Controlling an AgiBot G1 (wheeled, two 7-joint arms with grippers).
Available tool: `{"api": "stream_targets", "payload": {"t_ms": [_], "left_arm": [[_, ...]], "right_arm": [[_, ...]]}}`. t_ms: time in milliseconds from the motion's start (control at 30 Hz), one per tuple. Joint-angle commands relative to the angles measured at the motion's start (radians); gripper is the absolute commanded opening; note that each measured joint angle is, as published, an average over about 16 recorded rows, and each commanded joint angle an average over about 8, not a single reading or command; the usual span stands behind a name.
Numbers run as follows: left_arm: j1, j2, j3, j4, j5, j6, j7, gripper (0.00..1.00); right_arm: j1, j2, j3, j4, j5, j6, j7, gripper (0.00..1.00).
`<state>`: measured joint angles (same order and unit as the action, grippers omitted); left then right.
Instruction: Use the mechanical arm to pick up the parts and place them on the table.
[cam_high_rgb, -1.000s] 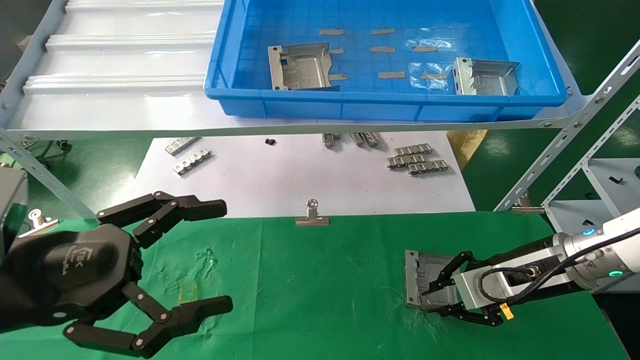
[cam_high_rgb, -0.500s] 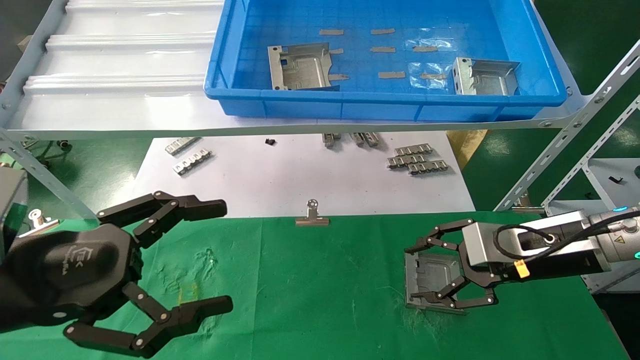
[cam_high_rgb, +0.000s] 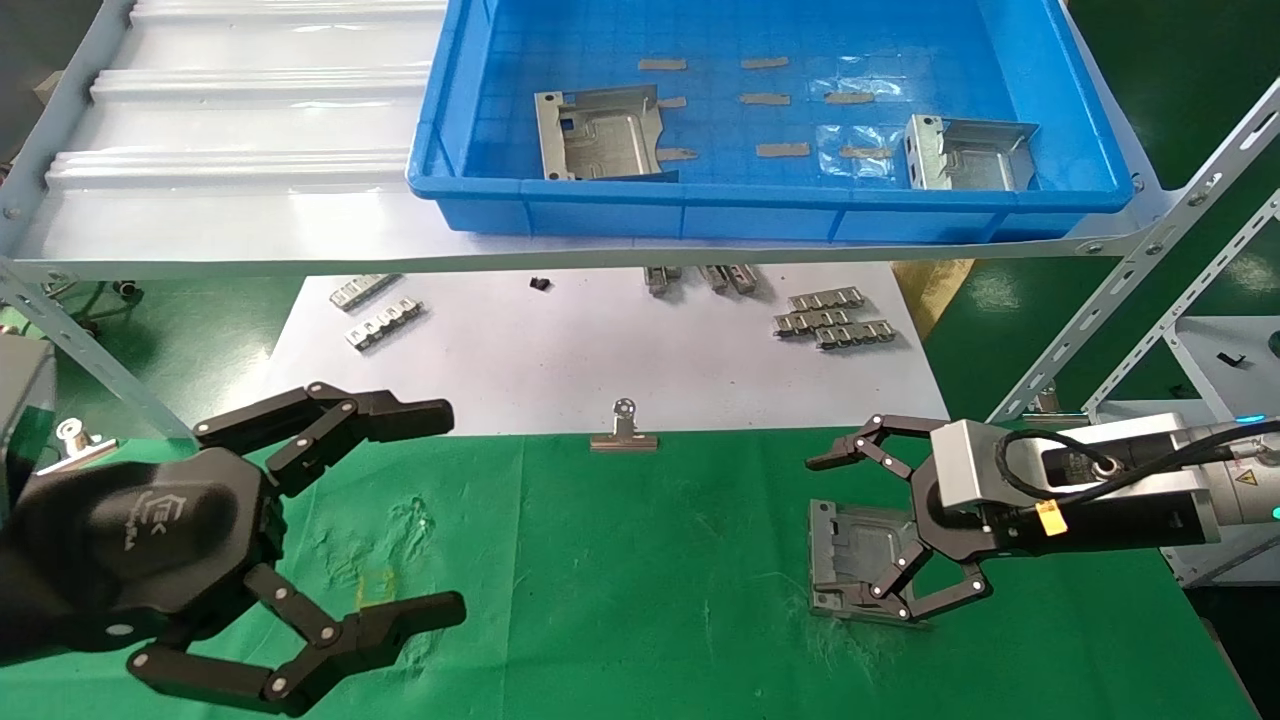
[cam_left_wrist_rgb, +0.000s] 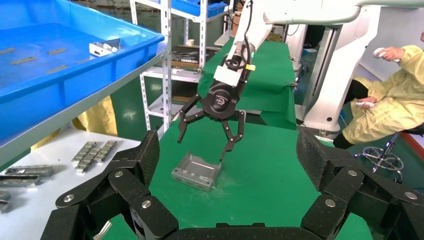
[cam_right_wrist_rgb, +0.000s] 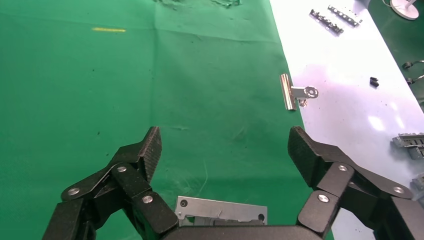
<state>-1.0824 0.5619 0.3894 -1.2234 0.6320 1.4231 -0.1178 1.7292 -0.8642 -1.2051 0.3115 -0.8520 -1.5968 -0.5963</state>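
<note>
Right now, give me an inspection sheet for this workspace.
Surface: green table, scuffed.
Job's things: one part lies flat on the table; two parts in the blue bin.
Clutter: binder clip, slotted strips on white paper.
Grippers: right gripper open above the placed part; left gripper open, idle.
Cables: black cable on the right wrist.
Surroundings: seated person, shelving.
</note>
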Motion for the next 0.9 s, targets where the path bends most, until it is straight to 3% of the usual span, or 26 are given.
{"api": "stream_targets", "payload": {"t_ms": [33,900], "left_arm": [[0.000,0.000,0.000,0.000,0.000,0.000,0.000,1.00],[0.000,0.000,0.000,0.000,0.000,0.000,0.000,1.00]], "right_arm": [[0.004,-0.003,-0.005,-0.001,-0.008,0.001,-0.005,1.00],[-0.275,0.106,0.389,0.411,0.047,0.043,0.329,1.00]]}}
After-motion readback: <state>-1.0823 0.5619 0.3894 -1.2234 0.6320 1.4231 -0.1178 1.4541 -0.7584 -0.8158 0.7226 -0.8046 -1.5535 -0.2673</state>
